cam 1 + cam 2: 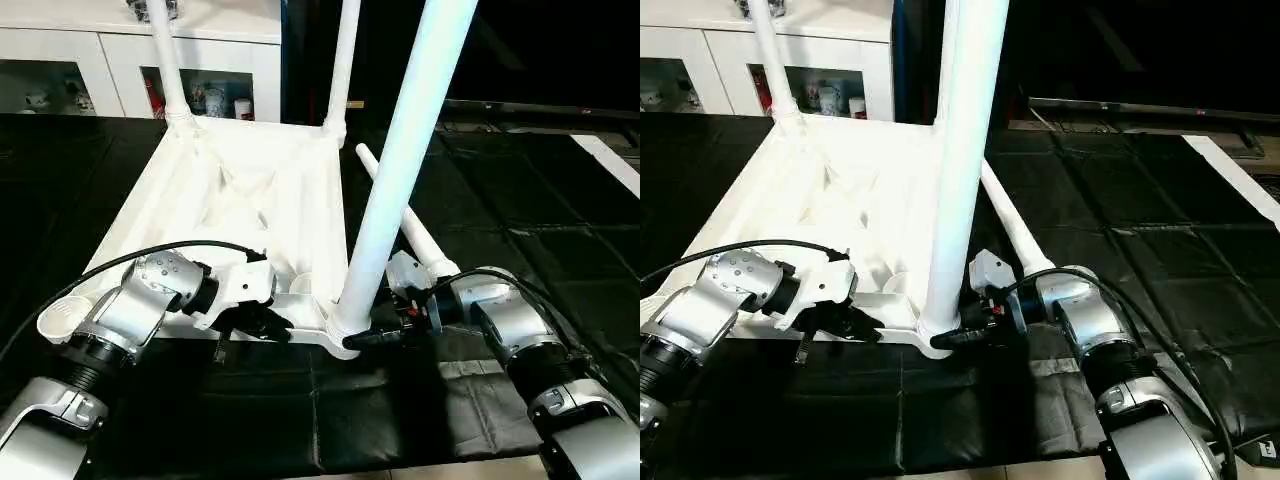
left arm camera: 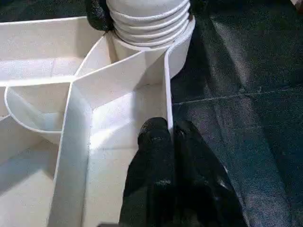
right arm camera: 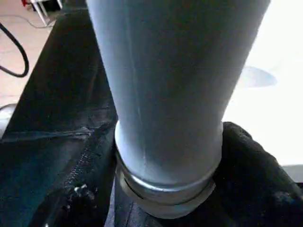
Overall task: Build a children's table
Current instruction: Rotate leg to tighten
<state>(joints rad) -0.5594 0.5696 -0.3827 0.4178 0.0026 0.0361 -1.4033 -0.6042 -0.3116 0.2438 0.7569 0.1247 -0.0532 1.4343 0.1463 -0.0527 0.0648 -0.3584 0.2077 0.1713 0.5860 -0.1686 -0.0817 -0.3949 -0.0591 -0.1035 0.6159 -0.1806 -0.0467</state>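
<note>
The children's table top [image 1: 240, 190] lies upside down on the black mat, ribbed underside up. Two legs [image 1: 165, 60] [image 1: 343, 60] stand in its far corner sockets, and a third leg [image 1: 400, 170] rises from the near right socket. A fourth leg [image 1: 420, 235] lies on the mat to the right of the top. The near left socket [image 1: 65, 318] holds nothing. My left gripper [image 2: 169, 130] is shut on the thin near rim wall [image 2: 166, 85] of the top. My right gripper [image 1: 365, 335] is shut around the ribbed base of the near right leg [image 3: 165, 94].
A white cabinet with glass doors [image 1: 100, 60] stands behind the mat. The black mat [image 1: 520, 200] stretches to the right, with a pale strip [image 1: 610, 160] at its far right edge. A black cable [image 1: 120, 258] arcs over my left forearm.
</note>
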